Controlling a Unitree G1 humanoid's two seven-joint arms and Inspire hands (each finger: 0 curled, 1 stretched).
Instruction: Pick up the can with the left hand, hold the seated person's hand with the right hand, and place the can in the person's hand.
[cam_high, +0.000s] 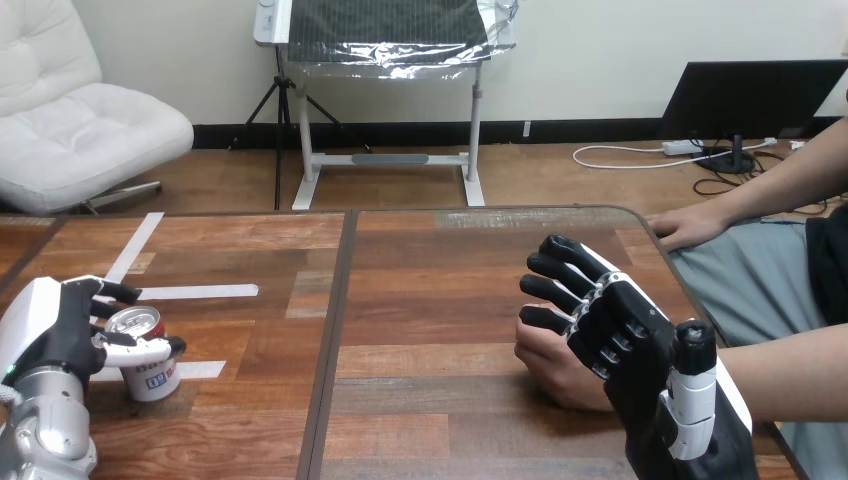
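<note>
A white can (145, 362) with a red-rimmed silver top stands on the wooden table (430, 270) at the near left. My left hand (55, 335) is wrapped round it, thumb across its front and fingers behind it. Over at the near right, my right hand (625, 345) is held up well above the table, hiding part of the person's hand (550, 368), which rests on the table. Its fingers reach out fairly straight to the upper left and its thumb points up, clear of the person's hand.
The person's other hand (690, 228) rests on the table's far right edge. White tape strips (195, 292) are stuck to the table behind the can. A dark seam (335, 330) runs down the table's middle.
</note>
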